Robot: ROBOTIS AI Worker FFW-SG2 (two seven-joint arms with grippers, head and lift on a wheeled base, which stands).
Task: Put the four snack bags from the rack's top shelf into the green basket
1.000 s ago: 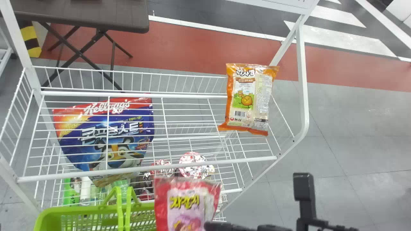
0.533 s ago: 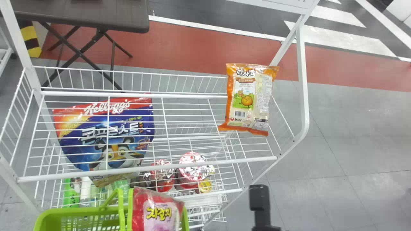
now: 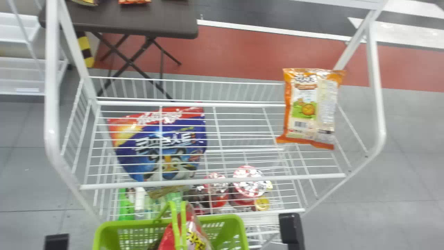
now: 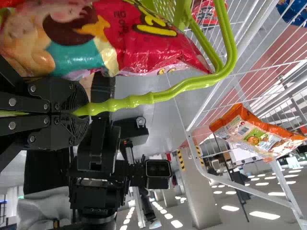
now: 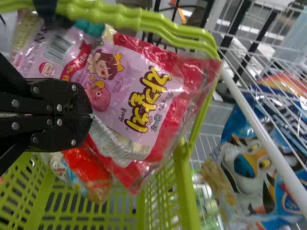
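In the head view my left gripper (image 3: 56, 242) shows as a dark part at the bottom left, my right gripper (image 3: 291, 229) at the bottom right. A red and pink bag (image 3: 198, 240) is at the green basket (image 3: 225, 218), behind its handle. My left gripper (image 4: 81, 111) is shut on the green handle (image 4: 153, 97). My right gripper (image 5: 88, 115) is shut on the pink bag's edge (image 5: 129, 91), above the basket; a red-orange bag (image 5: 88, 167) lies inside. An orange bag (image 3: 308, 107) leans at the rack's right end.
A blue cereal bag (image 3: 163, 146) shows through the wires at the white rack's left (image 3: 215, 184). Cups (image 3: 249, 182) and bottles (image 3: 140, 201) stand lower down. Beyond the rack is a dark folding table (image 3: 138, 21).
The head view has turned left, so the rack and basket appear farther right. My right gripper has brought the pink bag leftward to the basket. A part of my left gripper has come into view.
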